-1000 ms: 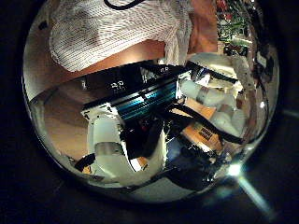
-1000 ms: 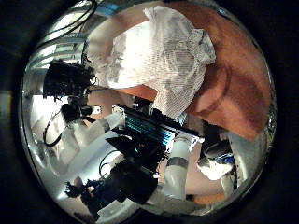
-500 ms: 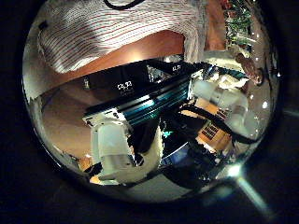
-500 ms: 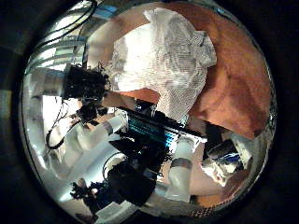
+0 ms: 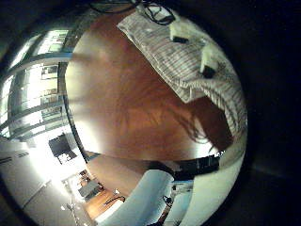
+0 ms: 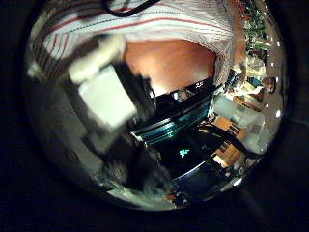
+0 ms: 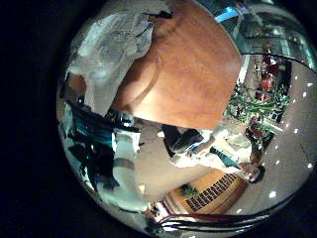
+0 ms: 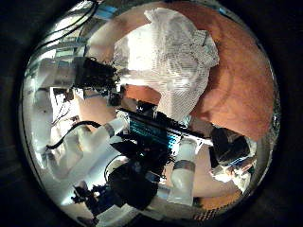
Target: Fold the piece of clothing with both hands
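The piece of clothing, a finely striped shirt, lies crumpled on the wooden table. In the right thumb side view the left hand sits at the shirt's edge. From the left palm the shirt is close, and two fingertips rest on it. A thick finger curls across the left thumb side view just below the cloth; whether it pinches the cloth is hidden. The right hand hangs above the table, away from the shirt, its fingers relaxed and holding nothing.
Bare tabletop stretches beside the shirt on the left hand's side, and more of it lies past the shirt under the right hand. The table's edge runs close to the cloth.
The left palm has come nearer to the shirt, and one of its fingers has swung into its thumb side view. In the right palm view the left hand has reached the shirt's edge.
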`<state>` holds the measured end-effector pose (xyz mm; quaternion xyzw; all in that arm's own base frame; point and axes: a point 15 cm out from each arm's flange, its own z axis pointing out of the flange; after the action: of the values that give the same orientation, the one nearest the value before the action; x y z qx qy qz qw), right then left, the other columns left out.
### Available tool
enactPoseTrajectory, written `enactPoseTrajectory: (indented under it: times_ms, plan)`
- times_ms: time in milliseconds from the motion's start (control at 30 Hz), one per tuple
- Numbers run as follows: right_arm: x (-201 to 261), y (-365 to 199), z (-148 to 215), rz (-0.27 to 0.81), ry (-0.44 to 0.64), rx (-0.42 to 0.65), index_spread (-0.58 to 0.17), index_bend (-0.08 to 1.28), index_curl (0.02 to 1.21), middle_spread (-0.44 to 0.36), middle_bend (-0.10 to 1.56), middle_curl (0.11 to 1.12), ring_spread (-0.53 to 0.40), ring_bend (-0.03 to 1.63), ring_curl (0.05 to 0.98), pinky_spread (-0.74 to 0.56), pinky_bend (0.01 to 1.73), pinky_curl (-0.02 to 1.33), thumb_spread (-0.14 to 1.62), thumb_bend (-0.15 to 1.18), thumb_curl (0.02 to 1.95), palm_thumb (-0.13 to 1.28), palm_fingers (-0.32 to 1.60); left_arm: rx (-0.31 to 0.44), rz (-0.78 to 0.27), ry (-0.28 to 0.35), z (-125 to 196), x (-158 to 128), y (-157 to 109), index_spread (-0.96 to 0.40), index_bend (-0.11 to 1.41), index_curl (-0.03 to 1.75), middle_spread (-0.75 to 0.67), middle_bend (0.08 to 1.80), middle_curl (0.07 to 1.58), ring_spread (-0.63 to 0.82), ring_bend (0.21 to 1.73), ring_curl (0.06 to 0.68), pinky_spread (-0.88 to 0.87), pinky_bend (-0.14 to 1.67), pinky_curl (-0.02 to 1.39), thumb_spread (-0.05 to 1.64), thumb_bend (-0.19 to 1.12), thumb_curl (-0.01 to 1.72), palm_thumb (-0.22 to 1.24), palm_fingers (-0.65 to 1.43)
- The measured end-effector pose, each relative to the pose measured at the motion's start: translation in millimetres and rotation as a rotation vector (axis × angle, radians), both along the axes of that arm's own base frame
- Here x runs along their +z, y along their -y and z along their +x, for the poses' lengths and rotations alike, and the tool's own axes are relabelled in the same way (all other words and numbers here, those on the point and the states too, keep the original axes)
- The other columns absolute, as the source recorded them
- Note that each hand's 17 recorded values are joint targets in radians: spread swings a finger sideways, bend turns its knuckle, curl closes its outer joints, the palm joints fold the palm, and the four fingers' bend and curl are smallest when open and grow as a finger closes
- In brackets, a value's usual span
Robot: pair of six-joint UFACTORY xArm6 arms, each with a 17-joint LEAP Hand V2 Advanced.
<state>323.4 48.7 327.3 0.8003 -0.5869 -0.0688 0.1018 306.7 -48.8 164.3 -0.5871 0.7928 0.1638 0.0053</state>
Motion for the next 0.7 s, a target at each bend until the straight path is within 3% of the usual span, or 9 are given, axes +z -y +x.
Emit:
enactPoseTrajectory:
  times_ms: [167,367,700]
  plan:
    - [-11.8,2.0,-0.4,-0.016,-0.032,0.004,-0.301,0.16,0.27,-0.011,0.32,0.37,0.083,0.63,0.233,0.45,0.62,0.22,1.22,0.00,0.24,0.21,0.28,-0.002,-0.023,0.050,19.6,33.5,7.2,-0.37,0.33,0.53,-0.41,0.81,0.73,-0.46,1.16,0.397,-0.53,0.88,0.51,1.12,0.06,0.42,0.76,1.10]
    - [-31.7,-3.7,3.2,-0.020,-0.065,0.024,-0.300,0.16,0.27,-0.069,0.39,0.40,0.011,0.66,0.241,0.41,0.58,0.20,1.22,0.00,0.26,0.31,0.32,-0.008,-0.036,0.018,34.7,72.2,14.7,-0.49,0.38,0.65,-0.50,0.86,0.81,-0.48,1.22,0.448,-0.62,0.95,0.57,1.13,0.02,0.46,0.78,1.03]
    - [-100.2,-32.9,1.5,-0.012,-0.038,0.111,-0.286,0.17,0.29,-0.081,0.37,0.40,-0.026,0.67,0.246,0.39,0.57,0.20,1.16,-0.02,0.28,0.36,0.27,-0.007,-0.020,-0.031,43.6,81.0,16.0,-0.59,0.38,0.86,-0.57,0.88,0.90,-0.48,1.27,0.492,-0.65,1.02,0.62,1.14,-0.01,0.49,0.80,0.96]
